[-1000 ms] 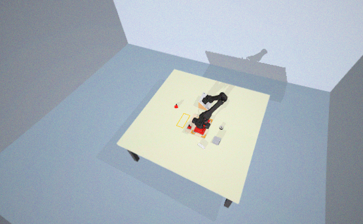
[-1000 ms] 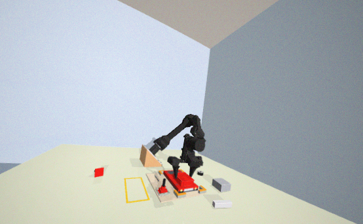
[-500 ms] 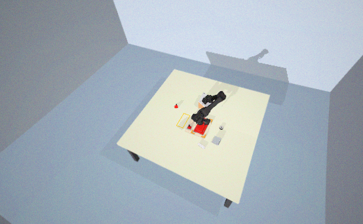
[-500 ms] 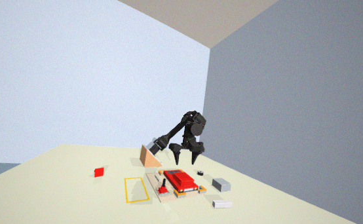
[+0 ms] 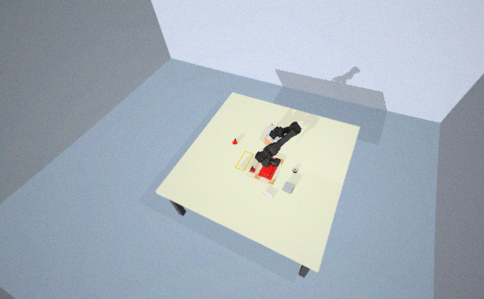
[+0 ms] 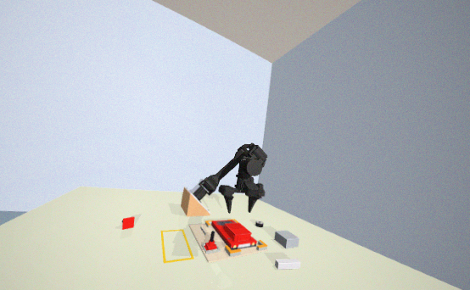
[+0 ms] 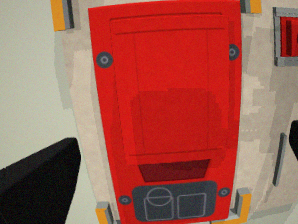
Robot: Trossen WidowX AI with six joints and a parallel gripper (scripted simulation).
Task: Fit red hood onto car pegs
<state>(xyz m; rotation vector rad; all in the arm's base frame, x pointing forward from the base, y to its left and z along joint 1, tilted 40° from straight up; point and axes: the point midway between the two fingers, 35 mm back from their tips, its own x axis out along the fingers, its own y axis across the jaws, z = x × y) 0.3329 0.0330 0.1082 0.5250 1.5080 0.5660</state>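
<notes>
We list, on the pale worktop (image 5: 203, 175) (image 6: 104, 254), the following.

Item: one red hood (image 5: 268, 170) (image 6: 237, 232) (image 7: 170, 65), roof upward, resting on the red car chassis (image 6: 220, 227) (image 7: 103, 30) within the jig (image 5: 252, 176) (image 6: 215, 256) (image 7: 82, 90). It appears level; we cannot tell whether every peg is seated in its hole.

Item: one black tool (image 5: 272, 164) (image 6: 240, 212) (image 7: 190, 141), open wide and holding nothing, its fingers pointing down above the car, apart from it, one toward either side in our wrist view.

Item: one small red piece with a black upright stick (image 5: 252, 169) (image 6: 210, 245), on the jig board beside the car.

Item: one yellow rectangular outline (image 5: 238, 168) (image 6: 162, 247), marked near the board.

Sundries, which we find standing apart on the other side of the car: a grey block (image 5: 288, 187) (image 6: 287, 239), a white block (image 5: 269, 192) (image 6: 288, 264) and a small dark round piece (image 5: 294, 170) (image 6: 260, 224).
</notes>
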